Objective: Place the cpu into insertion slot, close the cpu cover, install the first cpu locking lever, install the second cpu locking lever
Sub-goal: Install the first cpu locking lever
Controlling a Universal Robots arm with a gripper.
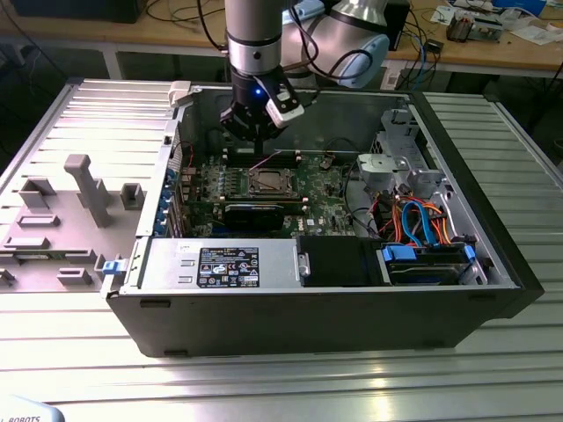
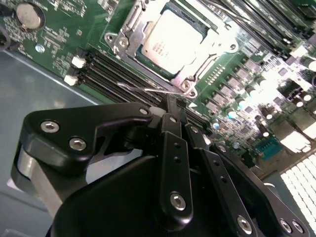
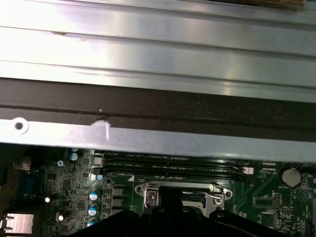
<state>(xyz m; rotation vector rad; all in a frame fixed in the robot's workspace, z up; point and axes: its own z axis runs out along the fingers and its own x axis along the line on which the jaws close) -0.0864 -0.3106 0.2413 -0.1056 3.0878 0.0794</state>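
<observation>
The cpu (image 2: 173,42) lies flat in the insertion slot (image 1: 266,182) on the green board. The silvery cpu cover (image 2: 197,69) is folded down around it, its window showing the chip's metal top. A thin wire locking lever (image 2: 143,89) runs along the socket's near edge and stands slightly raised. My gripper (image 2: 178,111) hangs just above that edge with its black fingers (image 2: 173,133) pressed together; their tips meet the lever. I cannot tell whether they pinch it. In the exterior view the gripper (image 1: 255,136) hovers over the back of the socket.
The board sits inside an open computer case (image 1: 493,255). Black memory slots (image 2: 113,71) run beside the socket. A dark card (image 1: 255,214), a power supply (image 1: 220,264) and drive cables (image 1: 422,224) fill the front. A grey fixture tray (image 1: 62,211) lies at the exterior view's left.
</observation>
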